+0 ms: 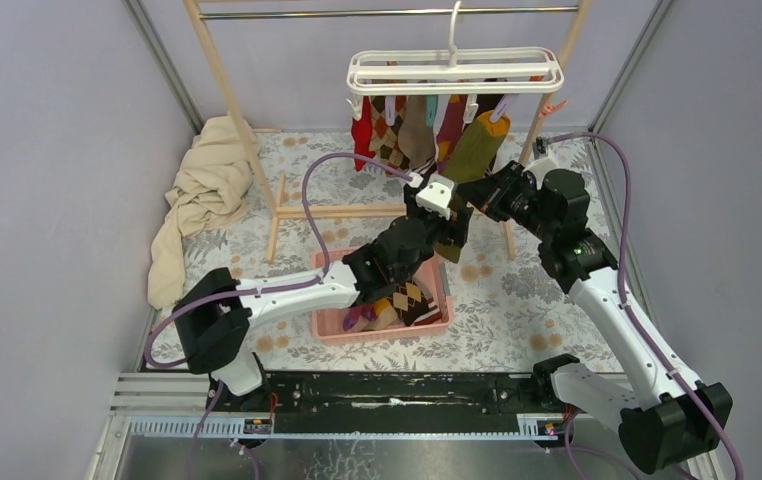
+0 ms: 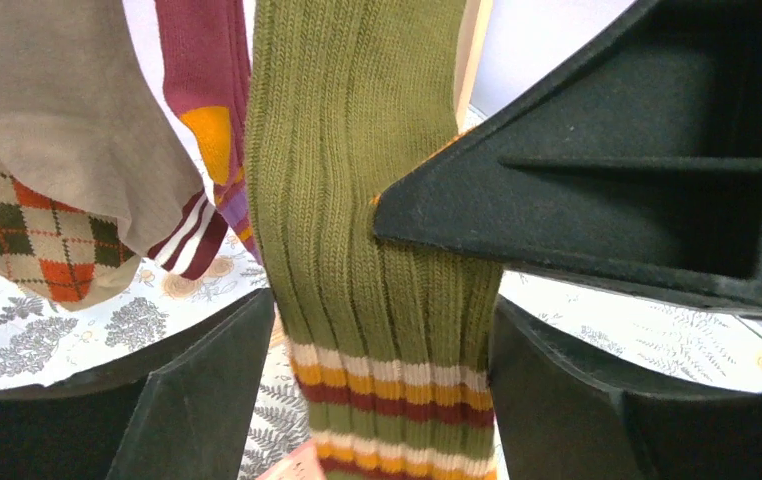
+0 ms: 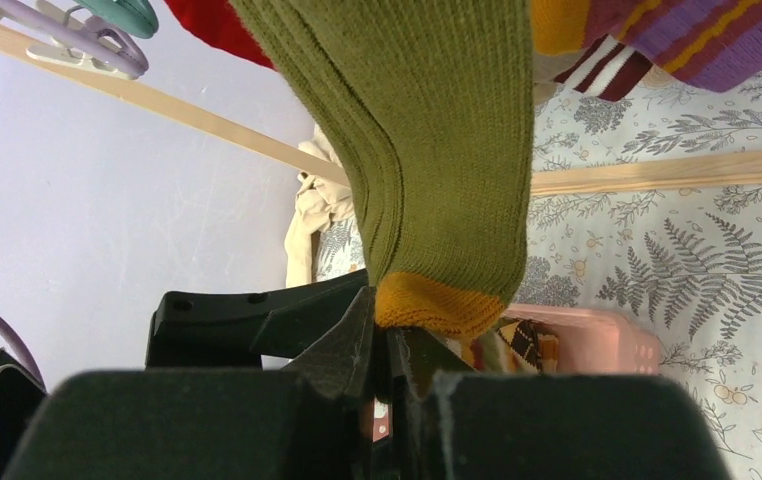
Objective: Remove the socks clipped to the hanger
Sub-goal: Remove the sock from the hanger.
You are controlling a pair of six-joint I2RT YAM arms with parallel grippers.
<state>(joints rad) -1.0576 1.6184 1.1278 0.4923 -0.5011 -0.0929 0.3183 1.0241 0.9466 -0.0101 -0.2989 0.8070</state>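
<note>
A wooden rack with a metal rail stood at the far side of the desk, and the white hanger hung from that rail by its hook. A heap of beige cloth lay at the rack's left foot, well apart from both arms. The socks dangled in a tight row under the hanger, a red sock at the left end. Close to the left of the olive sock hung a maroon sock, a beige sock and an argyle sock, crowding that side. A lilac clip and a teal clip hung above.

The olive sock hung at the right end of the row, drawn down towards the near side. The right claw was closed tight on its orange heel. The left claw stood wide, its fingers flanking the sock's striped cuff; whether they pressed it could not be told. A finger of the right claw met the sock just above them.

Near the arms' bases sat a pink basket, under the left arm. It held a few socks, one with argyle diamonds; the arm hid the rest.
</note>
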